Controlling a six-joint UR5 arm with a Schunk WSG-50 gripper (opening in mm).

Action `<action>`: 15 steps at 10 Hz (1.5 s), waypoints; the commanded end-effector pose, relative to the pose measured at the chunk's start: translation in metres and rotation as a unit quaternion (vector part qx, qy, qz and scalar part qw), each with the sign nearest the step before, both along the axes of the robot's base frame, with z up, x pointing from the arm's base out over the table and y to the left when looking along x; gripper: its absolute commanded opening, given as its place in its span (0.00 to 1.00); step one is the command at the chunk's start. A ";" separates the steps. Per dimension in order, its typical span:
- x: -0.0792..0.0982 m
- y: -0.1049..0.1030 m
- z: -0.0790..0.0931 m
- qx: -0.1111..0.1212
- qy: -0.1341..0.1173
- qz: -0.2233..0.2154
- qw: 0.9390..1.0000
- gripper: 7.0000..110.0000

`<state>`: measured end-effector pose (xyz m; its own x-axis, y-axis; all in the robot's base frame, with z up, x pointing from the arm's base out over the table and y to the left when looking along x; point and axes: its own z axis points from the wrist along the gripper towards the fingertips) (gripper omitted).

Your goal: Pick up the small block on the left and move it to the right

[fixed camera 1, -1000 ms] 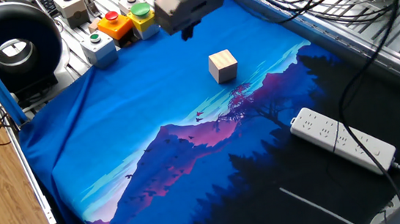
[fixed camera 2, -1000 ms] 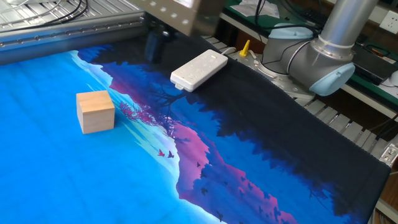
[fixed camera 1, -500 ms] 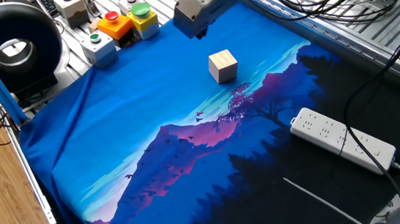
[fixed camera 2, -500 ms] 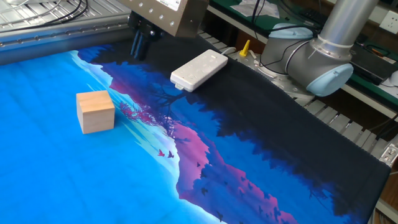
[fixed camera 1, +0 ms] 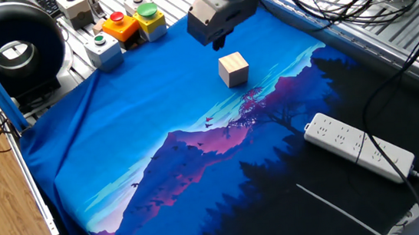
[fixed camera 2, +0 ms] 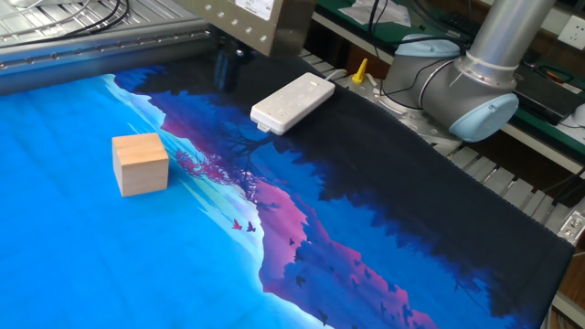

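Small block (fixed camera 1: 233, 69): rested on worktop (fixed camera 1: 142, 139), untouched.
End effector (fixed camera 1: 218, 36): hovered high above worktop, near small block; finger opening could not be told.

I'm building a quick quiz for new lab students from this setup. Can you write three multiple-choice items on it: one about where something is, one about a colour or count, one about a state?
1. Where does the small block sit?
A. on the blue part of the printed cloth
B. on the power strip
C. between the fingers

2. What colour is the power strip?
A. red
B. white
C. green

3. What is the gripper doing?
A. holding the block aloft
B. pressing a button
C. hanging above the cloth, holding nothing

Key: 1 A, the block stands alone on the blue area. 2 B, the strip's casing is white in both views. 3 C, the gripper is off the cloth and apart from the block.
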<state>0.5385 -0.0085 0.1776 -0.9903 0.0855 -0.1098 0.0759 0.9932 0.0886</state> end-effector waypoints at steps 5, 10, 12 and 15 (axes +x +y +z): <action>-0.010 0.007 0.001 0.026 0.027 -0.084 0.996 0.00; 0.033 -0.066 -0.009 -0.029 -0.022 -0.009 0.999 0.00; 0.047 -0.074 -0.029 -0.027 -0.040 0.004 0.999 0.00; 0.059 -0.078 -0.040 -0.028 -0.064 0.038 0.997 0.00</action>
<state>0.5860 -0.0789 0.1451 -0.9788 0.0435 -0.2000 0.0373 0.9987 0.0349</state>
